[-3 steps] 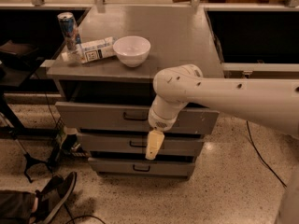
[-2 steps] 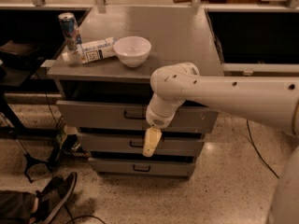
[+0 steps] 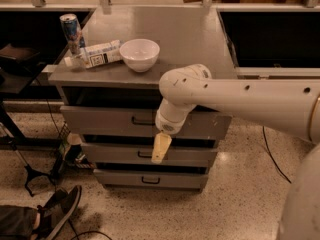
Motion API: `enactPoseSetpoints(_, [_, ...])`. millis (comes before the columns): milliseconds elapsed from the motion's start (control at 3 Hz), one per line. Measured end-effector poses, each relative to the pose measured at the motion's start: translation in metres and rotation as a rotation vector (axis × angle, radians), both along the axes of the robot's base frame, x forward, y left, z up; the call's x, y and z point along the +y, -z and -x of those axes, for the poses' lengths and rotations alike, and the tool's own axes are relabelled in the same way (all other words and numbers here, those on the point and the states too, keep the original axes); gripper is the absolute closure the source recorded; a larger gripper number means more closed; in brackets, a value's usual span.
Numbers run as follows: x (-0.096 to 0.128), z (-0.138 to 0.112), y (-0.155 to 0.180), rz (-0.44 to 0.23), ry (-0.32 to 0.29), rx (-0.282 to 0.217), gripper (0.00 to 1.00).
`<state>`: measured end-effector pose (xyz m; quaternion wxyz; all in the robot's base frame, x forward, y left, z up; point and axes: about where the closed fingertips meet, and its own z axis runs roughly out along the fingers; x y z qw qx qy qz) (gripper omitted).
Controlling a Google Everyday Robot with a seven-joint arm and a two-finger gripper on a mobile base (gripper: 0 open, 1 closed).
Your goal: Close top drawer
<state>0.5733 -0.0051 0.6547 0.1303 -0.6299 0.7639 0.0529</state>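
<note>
The top drawer (image 3: 100,120) of the grey cabinet is pulled out a little, with a dark gap showing above its flat front. Its small black handle (image 3: 142,120) sits at the centre. My gripper (image 3: 158,157) hangs from the white arm, pointing down, just right of the handle and in front of the drawer fronts. Its tip is level with the middle drawer (image 3: 115,154). Its yellowish fingers are open and hold nothing. The arm hides part of the top drawer's front to the right of the handle.
On the cabinet top (image 3: 195,39) stand a white bowl (image 3: 140,54), a lying carton (image 3: 97,54) and a can (image 3: 70,31). The bottom drawer (image 3: 150,180) is below. A shoe (image 3: 57,211) and cables lie on the floor at left. Dark tables flank the cabinet.
My gripper has shifted slightly left, closer to the top drawer's handle. The drawer stands slightly less open than before.
</note>
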Motion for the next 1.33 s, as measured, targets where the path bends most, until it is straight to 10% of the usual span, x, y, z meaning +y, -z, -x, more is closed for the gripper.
enactPoseSetpoints(1333, [-0.032, -0.018, 0.003, 0.029, 0.140, -0.014, 0.00])
